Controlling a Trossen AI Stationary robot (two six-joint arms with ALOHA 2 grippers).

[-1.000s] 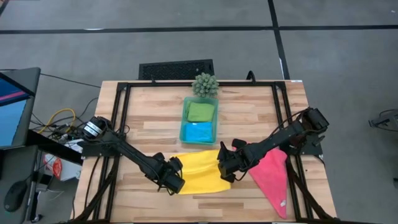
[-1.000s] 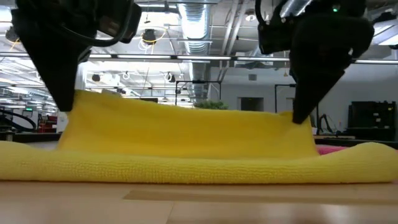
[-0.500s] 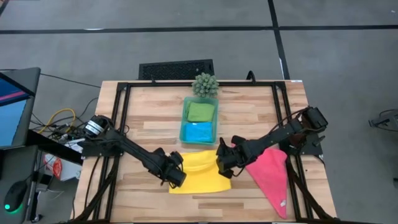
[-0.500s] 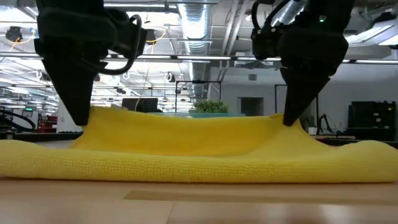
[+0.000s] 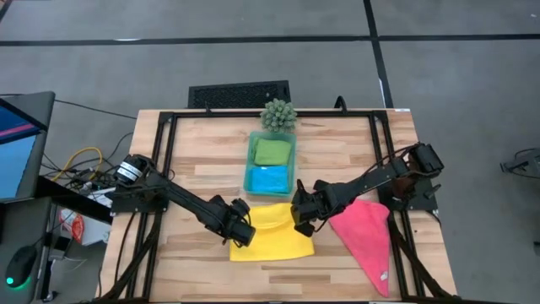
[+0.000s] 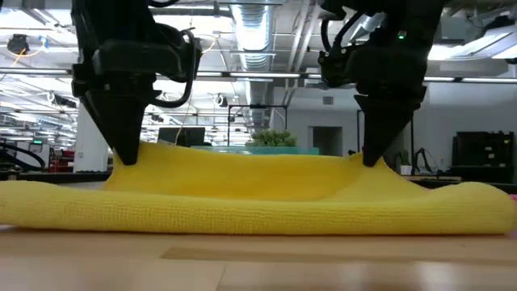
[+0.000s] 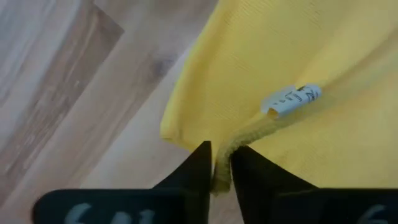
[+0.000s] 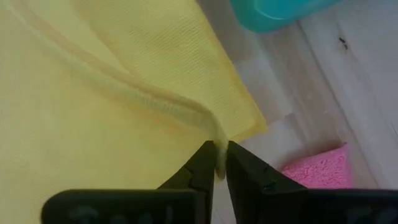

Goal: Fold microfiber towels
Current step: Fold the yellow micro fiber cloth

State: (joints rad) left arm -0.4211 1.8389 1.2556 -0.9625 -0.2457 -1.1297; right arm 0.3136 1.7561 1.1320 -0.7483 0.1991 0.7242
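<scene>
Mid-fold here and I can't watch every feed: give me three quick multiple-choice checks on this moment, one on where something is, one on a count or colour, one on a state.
1. Where does the pink towel lie?
A. in the tray
B. on the table under the right arm
C. draped on the plant

2. How many towels sit in the teal tray?
A. none
B. two
C. four

3. What are the left gripper and right gripper doing?
A. each pinching an edge of the yellow towel
B. both hanging empty over bare wood
C. both holding the pink towel

Answers:
1 B: the high view shows it flat on the wood beside the yellow one.
2 B: a green towel and a blue towel fill it.
3 A: both wrist views show yellow hem between the fingers.
</scene>
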